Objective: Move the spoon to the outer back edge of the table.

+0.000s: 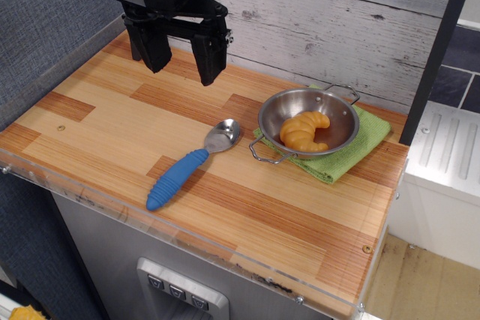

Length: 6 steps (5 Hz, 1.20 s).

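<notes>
- I see the jaws (180, 58) hanging spread apart and empty above the back-left part of the wooden surface (97, 129), with open air between the two black fingers.
- The spoon (187, 166) lies flat near the middle of the surface, its ribbed blue handle pointing toward the front-left edge and its silver bowl end aimed at the steel bowl (307, 121).
- The spoon's metal end sits just beside the steel bowl's near handle, apart from it as far as I can tell.
- The steel bowl holds a croissant (304, 131) and rests on a green cloth (360, 148) toward the right side.
- I judge the task barely started: nothing is gripped, and the spoon is nowhere near the back edge by the grey plank wall (337, 13).
- What is left, as I read it: bring the jaws forward and down over the blue handle, pinch it, lift, carry it to the back edge and set it down.
- The handle looks like the easier grip, thick and well clear of the steel bowl.
</notes>
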Each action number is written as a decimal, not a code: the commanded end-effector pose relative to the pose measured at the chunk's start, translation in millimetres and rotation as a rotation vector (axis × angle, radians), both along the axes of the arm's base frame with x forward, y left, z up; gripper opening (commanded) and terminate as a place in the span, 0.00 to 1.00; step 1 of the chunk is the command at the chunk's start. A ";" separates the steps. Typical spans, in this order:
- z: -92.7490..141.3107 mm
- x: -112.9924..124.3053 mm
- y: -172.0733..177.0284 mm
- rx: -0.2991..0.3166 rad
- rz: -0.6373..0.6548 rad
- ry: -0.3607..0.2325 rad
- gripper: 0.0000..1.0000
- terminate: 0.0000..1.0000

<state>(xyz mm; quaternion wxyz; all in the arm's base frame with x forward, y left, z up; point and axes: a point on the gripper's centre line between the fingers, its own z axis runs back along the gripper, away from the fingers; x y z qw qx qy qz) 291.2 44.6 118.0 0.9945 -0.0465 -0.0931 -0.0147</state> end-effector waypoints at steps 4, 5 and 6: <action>-53.2 -26.4 0.2 0.080 -0.039 0.062 1.00 0.00; -69.5 -25.2 -2.6 0.080 -0.041 0.081 1.00 0.00; -85.5 -21.7 -7.7 0.077 -0.063 0.100 1.00 0.00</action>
